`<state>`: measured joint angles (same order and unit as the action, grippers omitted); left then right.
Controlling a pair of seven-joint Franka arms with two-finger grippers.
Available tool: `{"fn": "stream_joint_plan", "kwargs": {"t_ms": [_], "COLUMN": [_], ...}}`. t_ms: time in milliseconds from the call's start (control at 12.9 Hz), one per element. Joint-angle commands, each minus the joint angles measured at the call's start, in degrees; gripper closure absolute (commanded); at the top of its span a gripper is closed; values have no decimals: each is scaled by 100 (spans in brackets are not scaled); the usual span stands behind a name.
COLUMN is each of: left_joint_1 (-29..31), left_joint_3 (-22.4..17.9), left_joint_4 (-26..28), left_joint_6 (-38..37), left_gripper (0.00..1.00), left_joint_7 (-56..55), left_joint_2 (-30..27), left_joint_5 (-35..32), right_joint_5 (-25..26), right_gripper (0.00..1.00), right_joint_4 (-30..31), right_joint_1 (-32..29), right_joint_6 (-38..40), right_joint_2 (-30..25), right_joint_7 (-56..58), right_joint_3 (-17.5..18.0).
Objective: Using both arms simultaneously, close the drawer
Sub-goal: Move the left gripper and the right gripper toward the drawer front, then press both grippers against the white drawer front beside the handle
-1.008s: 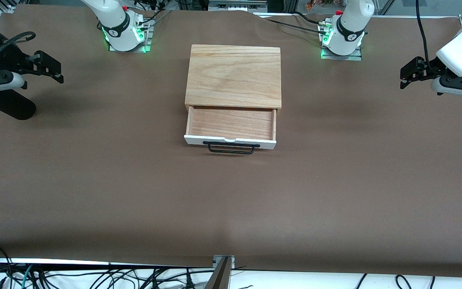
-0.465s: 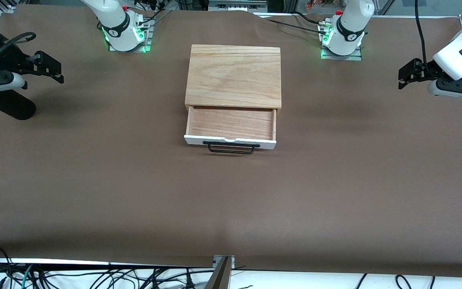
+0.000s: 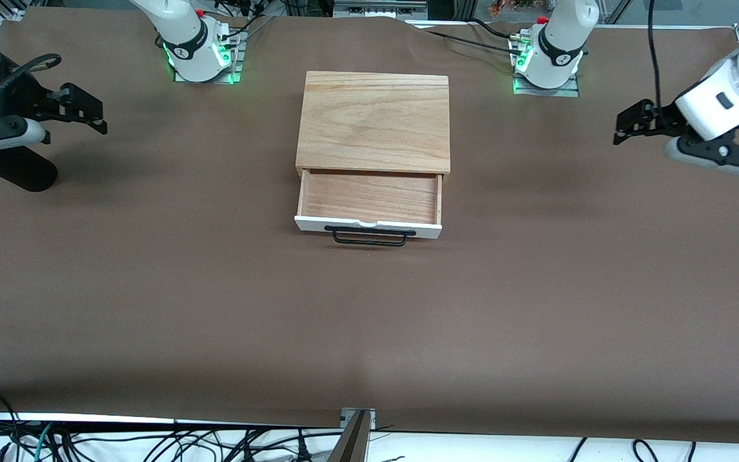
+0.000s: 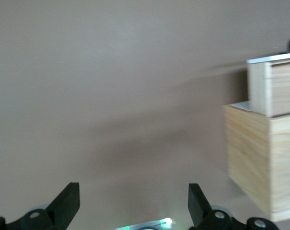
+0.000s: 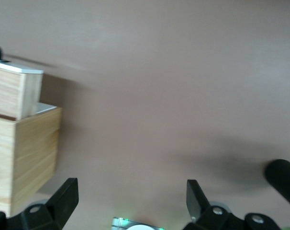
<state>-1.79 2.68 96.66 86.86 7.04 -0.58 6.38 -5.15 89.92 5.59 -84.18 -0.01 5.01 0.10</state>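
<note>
A small light-wood box (image 3: 374, 122) stands mid-table. Its drawer (image 3: 369, 200) is pulled out toward the front camera, with a white front panel and a thin black bar handle (image 3: 369, 237). The drawer is empty. My left gripper (image 3: 629, 122) is open over the bare table toward the left arm's end, well apart from the box. My right gripper (image 3: 84, 109) is open over the table toward the right arm's end. The box and drawer show side-on in the left wrist view (image 4: 267, 143) and in the right wrist view (image 5: 20, 139). Both grippers (image 4: 134, 199) (image 5: 132, 196) hold nothing.
The table is covered in brown paper (image 3: 369, 321). The arm bases (image 3: 199, 51) (image 3: 546, 61) stand along the table edge farthest from the front camera. A black cylinder (image 3: 13, 170) stands under the right arm. Cables hang along the front edge.
My left gripper has moved toward the box. My right gripper has shifted slightly toward the box. The drawer has not moved.
</note>
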Motion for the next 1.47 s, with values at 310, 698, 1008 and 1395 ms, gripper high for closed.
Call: {"fn": "stream_joint_plan", "kwargs": {"t_ms": [310, 698, 1008, 1395], "left_joint_1": [-182, -506, -954, -1166], "left_joint_3": [268, 892, 910, 910], "left_joint_4": [-78, -69, -69, -77], "left_joint_6": [1637, 3405, 4135, 4452], "left_gripper": [0, 0, 0, 0], "left_joint_7": [52, 43, 34, 34], "left_joint_2": [1374, 2456, 2931, 3195], "left_joint_5": [1530, 1804, 1919, 2684], "right_joint_5": [-2075, -3421, -4333, -4871], "right_gripper": [0, 0, 0, 0], "right_joint_4": [17, -719, -1363, -1117], "right_joint_1": [380, 811, 1215, 1699], "right_joint_6": [-1194, -2655, -3136, -3711], "right_joint_2": [1563, 3189, 3930, 4088], "right_joint_7": [-9, 9, 34, 517], "right_joint_3": [43, 43, 52, 113]}}
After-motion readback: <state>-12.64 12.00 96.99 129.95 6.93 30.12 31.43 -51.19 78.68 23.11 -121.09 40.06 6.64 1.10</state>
